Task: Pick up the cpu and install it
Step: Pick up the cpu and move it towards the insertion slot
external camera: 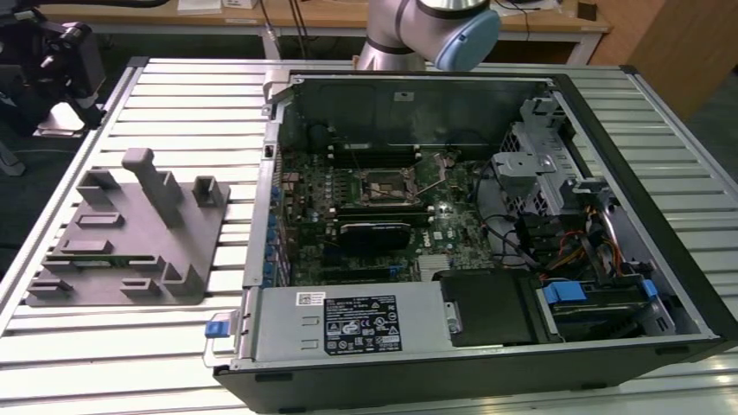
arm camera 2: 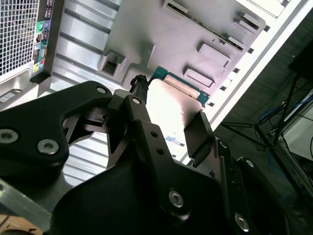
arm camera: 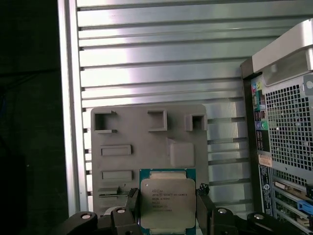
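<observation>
In the first wrist view the gripper point(arm camera: 167, 198) squeezes the cpu point(arm camera: 167, 208), with one finger point(arm camera: 132, 199) touching each side. The chip sits right between the fingers, above the grey tray point(arm camera: 146, 142). The pick-up step looks done, and the install step is not. The socket point(external camera: 383, 186) in the computer case point(external camera: 461, 380) is well apart from the tray, so the move likely needs a firm, level hold.

silvery satin metal top of the cpu point(arm camera: 167, 203), matt grey plastic tray point(arm camera: 146, 152), shiny ribbed metal table point(arm camera: 146, 49), matt black fingers point(arm camera: 203, 210)
</observation>
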Available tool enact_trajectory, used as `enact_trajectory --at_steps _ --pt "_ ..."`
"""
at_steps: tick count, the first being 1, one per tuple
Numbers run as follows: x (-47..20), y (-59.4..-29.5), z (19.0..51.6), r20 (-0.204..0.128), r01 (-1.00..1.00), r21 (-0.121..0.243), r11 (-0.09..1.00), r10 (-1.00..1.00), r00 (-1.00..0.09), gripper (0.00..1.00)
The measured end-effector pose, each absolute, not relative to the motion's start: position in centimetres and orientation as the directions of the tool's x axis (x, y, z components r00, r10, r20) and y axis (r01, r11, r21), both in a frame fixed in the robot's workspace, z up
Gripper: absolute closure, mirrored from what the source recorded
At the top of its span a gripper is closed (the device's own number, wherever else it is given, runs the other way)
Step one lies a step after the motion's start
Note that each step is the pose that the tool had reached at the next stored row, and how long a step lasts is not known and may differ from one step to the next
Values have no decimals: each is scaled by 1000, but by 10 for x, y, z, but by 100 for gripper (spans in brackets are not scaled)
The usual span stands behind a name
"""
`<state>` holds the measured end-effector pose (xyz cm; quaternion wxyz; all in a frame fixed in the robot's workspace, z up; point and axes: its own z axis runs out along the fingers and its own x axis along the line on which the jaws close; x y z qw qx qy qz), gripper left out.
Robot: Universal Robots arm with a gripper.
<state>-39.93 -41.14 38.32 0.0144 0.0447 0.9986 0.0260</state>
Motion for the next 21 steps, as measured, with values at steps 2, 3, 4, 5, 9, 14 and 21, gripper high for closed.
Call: enact_trajectory --at_steps 2,3,4,5,9,14,21 --pt "-396 -411 383 -27 89 53 995 90 -996 46" --pt "-395 -411 383 -27 89 53 995 90 -996 46" --pt "-394 -411 383 -27 89 53 995 90 -996 46" --pt "-392 -411 383 -27 89 53 995 90 -996 46" --pt "-386 -411 383 -27 89 53 995 90 -996 46" --pt "-377 -411 383 -27 88 53 995 90 -996 46" --pt "-365 -411 383 -27 89 53 995 90 -996 46"
